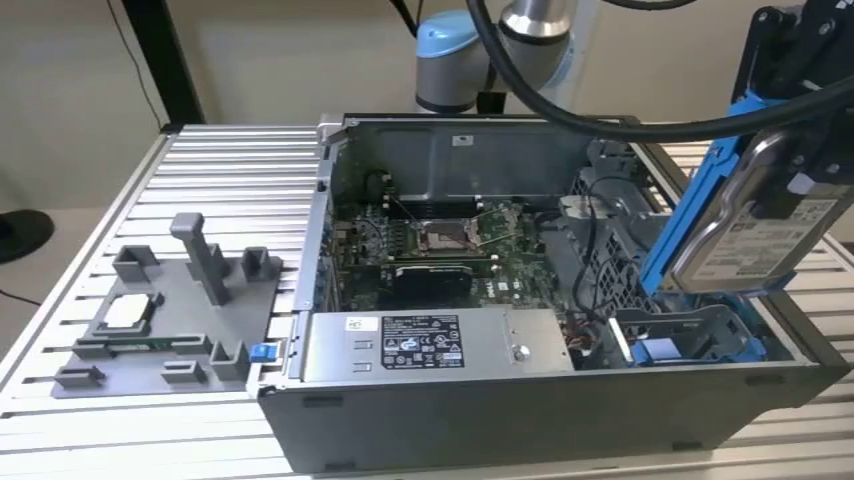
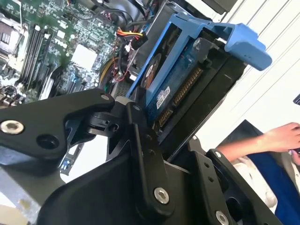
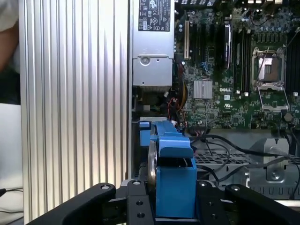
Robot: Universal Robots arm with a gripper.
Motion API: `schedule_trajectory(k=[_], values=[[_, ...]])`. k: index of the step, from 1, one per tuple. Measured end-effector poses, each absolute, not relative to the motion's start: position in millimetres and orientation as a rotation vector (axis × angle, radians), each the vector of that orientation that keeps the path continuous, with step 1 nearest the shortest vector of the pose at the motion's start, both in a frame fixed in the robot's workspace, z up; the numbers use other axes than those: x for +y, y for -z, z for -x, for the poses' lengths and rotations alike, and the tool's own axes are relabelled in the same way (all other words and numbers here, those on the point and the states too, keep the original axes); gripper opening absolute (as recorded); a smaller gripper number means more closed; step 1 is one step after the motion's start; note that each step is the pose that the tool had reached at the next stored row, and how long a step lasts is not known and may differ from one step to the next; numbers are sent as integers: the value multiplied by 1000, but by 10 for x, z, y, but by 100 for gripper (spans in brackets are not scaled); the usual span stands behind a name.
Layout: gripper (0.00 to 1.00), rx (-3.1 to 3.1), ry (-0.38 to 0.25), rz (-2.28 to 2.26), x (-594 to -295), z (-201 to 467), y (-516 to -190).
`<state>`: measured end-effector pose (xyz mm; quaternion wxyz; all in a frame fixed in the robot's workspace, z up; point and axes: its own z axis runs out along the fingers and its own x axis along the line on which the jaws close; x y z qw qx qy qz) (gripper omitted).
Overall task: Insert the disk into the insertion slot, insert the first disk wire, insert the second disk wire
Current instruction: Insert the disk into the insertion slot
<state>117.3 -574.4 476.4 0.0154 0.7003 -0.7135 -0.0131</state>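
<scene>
The gripper (image 1: 801, 160) grips the disk (image 1: 742, 235) firmly on edge, upright just above the slot (image 1: 687, 338), likely so its lower end can slide in.

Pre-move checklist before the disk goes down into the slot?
1. Grip: ok, gripper shut on the disk, its blue carrier between the fingers.
2. Disk seated: not ok, held above the insertion slot.
3. Disk lined up with slot: ok, upright on edge.
4. Slot vacant: ok, no drive in it.
5. Cables clear of slot: cannot tell.
6. Person's hand clear: ok, away from the slot.
</scene>
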Motion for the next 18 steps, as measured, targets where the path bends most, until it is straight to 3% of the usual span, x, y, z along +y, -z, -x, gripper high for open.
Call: schedule_trajectory(k=[18], values=[[0,-2221,41,-2178,-5723,-1258,-4436]])
